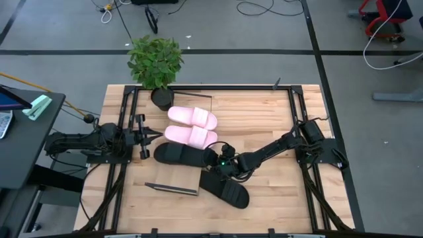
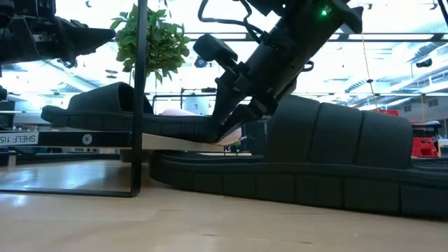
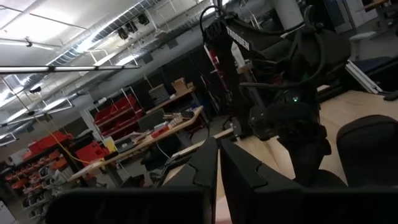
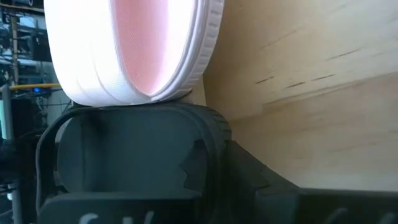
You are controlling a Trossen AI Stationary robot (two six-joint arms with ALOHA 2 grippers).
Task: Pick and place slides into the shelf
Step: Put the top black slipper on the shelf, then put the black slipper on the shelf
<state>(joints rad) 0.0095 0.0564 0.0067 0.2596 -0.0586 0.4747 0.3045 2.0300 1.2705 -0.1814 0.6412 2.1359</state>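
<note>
Two pale pink slides (image 1: 192, 118) (image 1: 190, 137) lie side by side on the light-wood shelf (image 1: 175, 177). A black slide (image 1: 180, 155) lies on the shelf next to them, on their near side. Its right end sticks out past the shelf's edge, and my right gripper (image 1: 217, 158) is shut on that end. The second black slide (image 1: 225, 190) rests flat on the tabletop, near and right of the shelf. My left gripper (image 1: 156, 134) waits shut at the shelf's left edge, touching nothing. My right gripper pinches the black slide's right end (image 2: 213, 130) between its two fingers (image 4: 202, 165). It comes slanting down from the table's right, roughly along the slide. The rest of the sole lies on the shelf (image 2: 70, 138), and the held end overhangs the board's edge.
A potted plant (image 1: 155, 63) stands at the shelf's far end. Dark arm frames run along the table's left and right sides. Bare tabletop (image 1: 264, 112) lies right of the shelf. In the low view the loose black slide (image 2: 329, 161) fills the foreground.
</note>
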